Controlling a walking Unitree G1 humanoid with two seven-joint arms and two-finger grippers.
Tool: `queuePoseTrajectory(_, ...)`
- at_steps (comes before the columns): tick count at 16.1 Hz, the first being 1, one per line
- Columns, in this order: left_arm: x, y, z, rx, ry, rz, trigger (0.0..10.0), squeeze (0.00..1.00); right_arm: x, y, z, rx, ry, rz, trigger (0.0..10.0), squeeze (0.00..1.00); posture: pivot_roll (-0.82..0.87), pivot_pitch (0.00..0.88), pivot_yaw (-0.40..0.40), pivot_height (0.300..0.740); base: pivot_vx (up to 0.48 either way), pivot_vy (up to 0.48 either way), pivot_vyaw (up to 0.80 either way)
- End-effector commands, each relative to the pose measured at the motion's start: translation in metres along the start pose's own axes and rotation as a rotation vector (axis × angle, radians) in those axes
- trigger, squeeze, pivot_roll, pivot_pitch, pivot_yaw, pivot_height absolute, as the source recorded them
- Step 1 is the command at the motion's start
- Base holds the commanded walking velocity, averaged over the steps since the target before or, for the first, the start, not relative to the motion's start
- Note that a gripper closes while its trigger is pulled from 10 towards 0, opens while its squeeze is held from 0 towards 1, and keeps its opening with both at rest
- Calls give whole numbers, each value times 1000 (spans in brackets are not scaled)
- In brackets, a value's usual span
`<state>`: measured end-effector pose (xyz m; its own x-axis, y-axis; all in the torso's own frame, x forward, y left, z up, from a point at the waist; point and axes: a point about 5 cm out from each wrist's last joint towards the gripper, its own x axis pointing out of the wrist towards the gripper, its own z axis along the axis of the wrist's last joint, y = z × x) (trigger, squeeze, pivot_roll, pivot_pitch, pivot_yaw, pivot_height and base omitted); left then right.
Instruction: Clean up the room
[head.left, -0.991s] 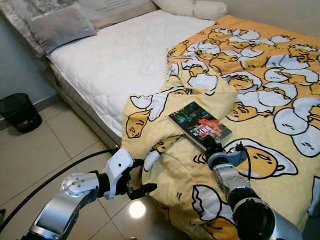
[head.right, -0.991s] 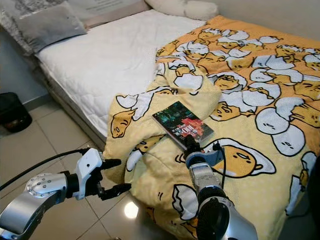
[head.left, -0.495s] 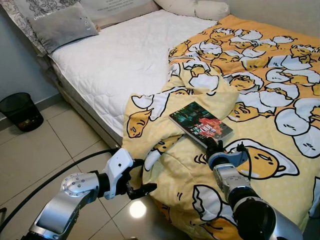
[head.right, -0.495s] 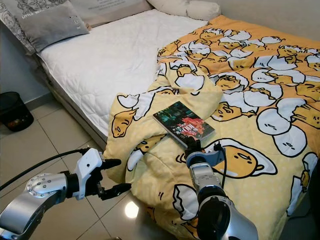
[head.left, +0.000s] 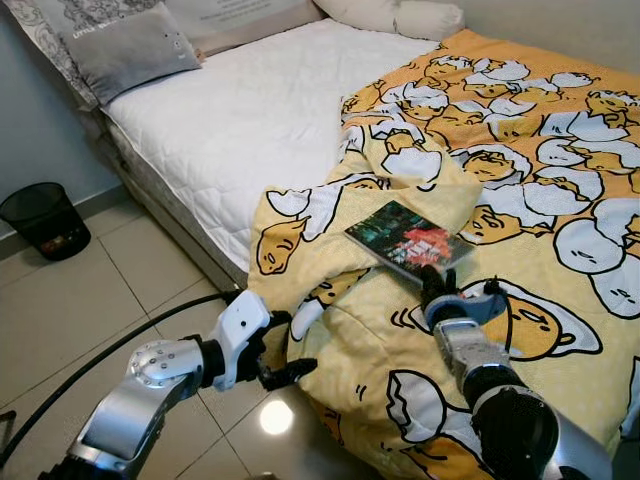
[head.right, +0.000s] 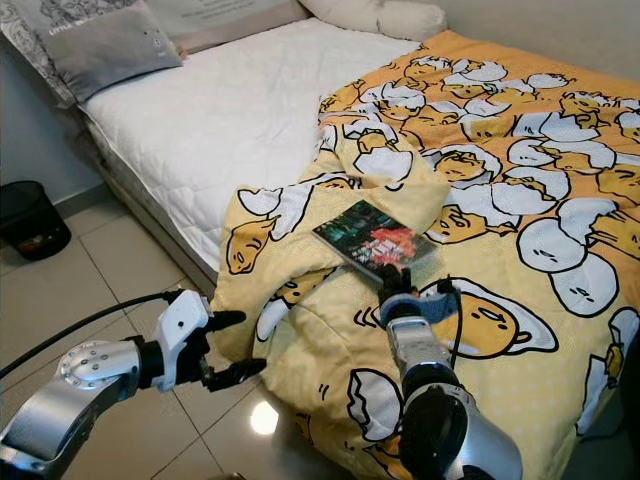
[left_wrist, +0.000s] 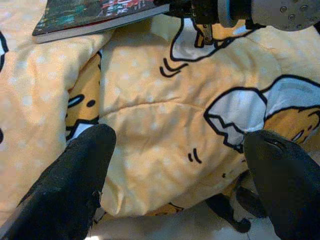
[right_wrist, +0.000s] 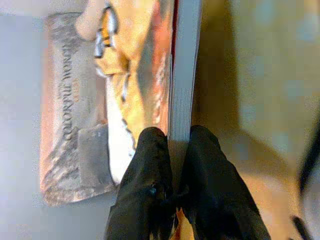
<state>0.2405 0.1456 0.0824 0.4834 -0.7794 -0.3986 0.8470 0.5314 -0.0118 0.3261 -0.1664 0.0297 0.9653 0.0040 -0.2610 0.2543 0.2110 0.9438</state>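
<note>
A dark paperback book (head.left: 405, 240) with a red and orange cover lies on the yellow egg-print blanket (head.left: 520, 200) that is bunched at the bed's near corner. My right gripper (head.left: 432, 280) is closed on the book's near edge. In the right wrist view its two black fingers (right_wrist: 147, 165) are clamped over the book's page edge (right_wrist: 182, 60). My left gripper (head.left: 285, 345) is open, low beside the blanket fold that hangs off the bed; the left wrist view shows its fingers (left_wrist: 82, 180) spread wide before the fabric.
The bare white mattress (head.left: 240, 120) takes up the bed's left half, with a grey pillow (head.left: 130, 50) at its head. A black waste bin (head.left: 42, 220) stands on the tiled floor (head.left: 90, 310) at far left. A black cable (head.left: 110, 350) trails along my left arm.
My right gripper has lifted the book's near edge a little and the book looks slightly shifted. The view has drifted a little. My left gripper has barely moved.
</note>
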Motion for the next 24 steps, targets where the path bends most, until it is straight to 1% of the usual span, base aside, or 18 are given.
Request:
queuePoseTrajectory(1,-2,8,3,1,-26,65,10000,1000,1,14,12,-96,-22,111,0,0,77,0,59,740,0,0,0)
queuePoseTrajectory(3,-2,13,4,-22,-65,125,10000,1000,-5,18,23,-196,-60,169,0,0,43,0,65,740,0,0,0)
queuePoseTrajectory(5,0,20,6,-29,-99,195,10000,996,-14,26,34,-402,-124,195,0,0,13,0,74,740,0,0,0)
queuePoseTrajectory(6,4,28,12,-14,-127,260,10000,992,-25,43,39,-602,-196,251,0,0,-7,0,81,740,0,0,0)
queuePoseTrajectory(7,6,30,14,-7,-136,276,10000,992,-28,48,39,-655,-216,269,0,0,-12,0,83,740,0,0,0)
queuePoseTrajectory(8,7,32,16,-3,-148,294,10000,992,-33,54,37,-779,-233,291,0,0,-12,0,83,740,0,0,0)
queuePoseTrajectory(9,9,34,20,1,-164,317,10000,996,-37,60,33,-960,-265,323,0,0,-27,0,86,740,0,0,0)
queuePoseTrajectory(10,12,37,24,3,-189,358,10000,992,-47,68,28,-1146,-363,337,0,0,-30,0,78,740,0,0,0)
queuePoseTrajectory(11,13,38,25,4,-201,379,10000,996,-52,67,28,-1172,-416,315,0,0,-23,0,67,740,0,0,0)
queuePoseTrajectory(12,13,39,26,6,-211,408,10000,996,-58,62,28,-1145,-456,282,0,0,-21,0,65,740,0,0,0)
queuePoseTrajectory(14,10,41,28,25,-227,473,10000,992,-69,61,24,-1179,-505,270,0,0,-13,0,49,740,0,0,0)
queuePoseTrajectory(15,10,41,28,25,-227,473,10000,992,-69,61,24,-1179,-505,270,0,0,-13,0,49,740,0,0,0)
queuePoseTrajectory(17,5,43,27,17,-230,544,10000,988,-68,54,17,-1198,-491,174,10000,0,9,0,43,740,0,0,0)
queuePoseTrajectory(19,3,41,25,46,-210,556,10000,984,-62,49,3,-1157,-387,156,10000,0,6,0,46,740,0,0,0)
queuePoseTrajectory(20,4,41,27,62,-214,558,10000,980,-60,51,-2,-1207,-357,165,10000,0,2,0,47,740,0,0,0)
queuePoseTrajectory(22,6,41,33,98,-215,570,10000,973,-57,56,-3,-1179,-368,145,10000,0,6,0,37,740,0,0,-800)
queuePoseTrajectory(23,7,44,40,111,-231,583,10000,976,-52,57,3,-1213,-391,99,10000,0,10,0,34,740,0,0,-800)
queuePoseTrajectory(24,7,44,40,111,-231,583,10000,976,-52,57,3,-1213,-391,99,10000,0,10,0,34,740,0,0,-800)
